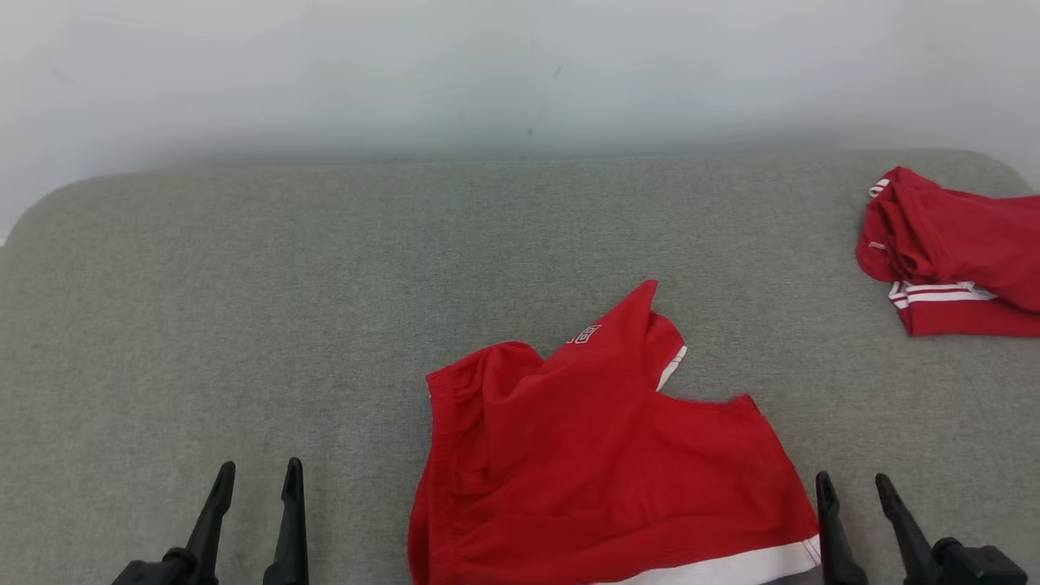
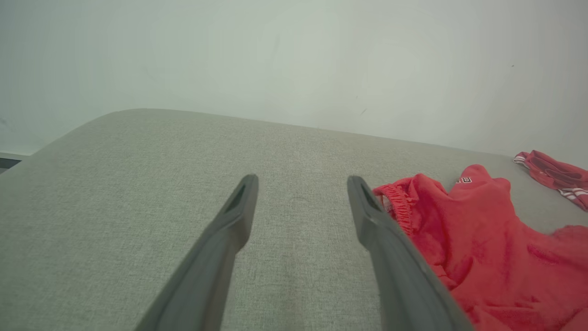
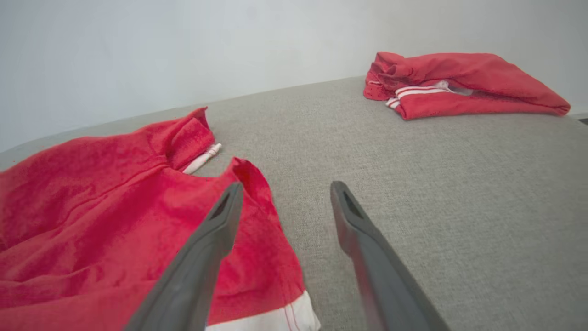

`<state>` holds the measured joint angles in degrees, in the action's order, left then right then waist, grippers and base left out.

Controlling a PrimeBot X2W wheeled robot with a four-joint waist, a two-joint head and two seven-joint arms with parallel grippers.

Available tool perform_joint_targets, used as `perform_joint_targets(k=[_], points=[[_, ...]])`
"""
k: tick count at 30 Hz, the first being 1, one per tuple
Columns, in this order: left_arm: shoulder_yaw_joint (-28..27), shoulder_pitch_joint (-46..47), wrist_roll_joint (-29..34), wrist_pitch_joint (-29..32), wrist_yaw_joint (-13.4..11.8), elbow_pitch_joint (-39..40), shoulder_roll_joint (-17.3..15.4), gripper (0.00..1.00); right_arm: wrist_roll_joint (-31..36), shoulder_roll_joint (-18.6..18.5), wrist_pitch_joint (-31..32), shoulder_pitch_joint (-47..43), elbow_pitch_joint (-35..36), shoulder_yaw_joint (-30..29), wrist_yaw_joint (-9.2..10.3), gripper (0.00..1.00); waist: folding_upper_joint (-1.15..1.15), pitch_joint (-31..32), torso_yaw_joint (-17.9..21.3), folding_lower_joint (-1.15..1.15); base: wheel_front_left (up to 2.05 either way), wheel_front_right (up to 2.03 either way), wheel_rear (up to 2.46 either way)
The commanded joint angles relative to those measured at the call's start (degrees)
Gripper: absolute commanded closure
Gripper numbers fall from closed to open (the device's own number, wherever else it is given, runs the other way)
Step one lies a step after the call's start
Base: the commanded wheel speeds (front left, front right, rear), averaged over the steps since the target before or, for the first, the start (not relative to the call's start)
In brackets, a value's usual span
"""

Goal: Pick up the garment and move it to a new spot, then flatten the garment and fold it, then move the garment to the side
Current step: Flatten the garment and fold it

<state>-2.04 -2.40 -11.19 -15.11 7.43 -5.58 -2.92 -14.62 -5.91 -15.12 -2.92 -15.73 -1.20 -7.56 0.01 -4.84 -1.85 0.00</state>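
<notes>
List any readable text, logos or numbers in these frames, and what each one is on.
No text can be read with confidence.
White logo near the top of the red garment: boxed characters, too small and blurred to read.
White mark on the left edge of the second red garment at the far right: too small to read.
Grey cushion: no lettering visible.

I work in a plain indoor room, either a home or a test set-up; I cannot tell which. Before me lies a wide padded surface (image 1: 244,284) covered in grey woven cloth, its corners rounded at 10 and 2 o'clock. It stands against a blank white wall (image 1: 520,73) at 12. Red sportswear lies on it: a garment (image 1: 601,455) at 6 o'clock, a folded red piece (image 1: 959,252) at 2.
</notes>
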Motion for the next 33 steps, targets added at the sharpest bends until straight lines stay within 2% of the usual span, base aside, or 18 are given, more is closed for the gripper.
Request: perform_joint_targets(k=[1, 15, 25, 33], points=[[-0.2, 0.3, -0.2, 0.0, 0.0, 0.2, 0.0, 0.0, 0.4, 0.0, 0.0, -0.7, 0.6, -0.3, 0.14, 0.0, -0.01, 0.5, 0.7, 0.0, 0.0, 0.0, 0.0], [-1.4, -3.5, 2.1, 0.0, 0.0, 2.5, -0.5, 0.0, 2.9, -3.8, 0.0, -2.6, 9.7, 1.5, 0.14, 0.0, -0.01, 4.6, 1.9, 0.0, 0.0, 0.0, 0.0], [-3.7, -5.8, 3.7, 0.0, 0.0, 2.9, -2.1, 0.0, 3.3, -1.9, 0.0, -5.6, 10.8, 0.5, 0.14, 0.0, -0.01, 5.4, 1.5, 0.0, 0.0, 0.0, 0.0], [-3.4, -6.2, 3.8, 0.0, 0.0, 2.6, -2.5, 0.0, 3.2, -2.4, 0.0, -6.0, 10.3, 0.3, 0.14, 0.0, -0.01, 5.4, 1.5, 0.0, 0.0, 0.0, 0.0]])
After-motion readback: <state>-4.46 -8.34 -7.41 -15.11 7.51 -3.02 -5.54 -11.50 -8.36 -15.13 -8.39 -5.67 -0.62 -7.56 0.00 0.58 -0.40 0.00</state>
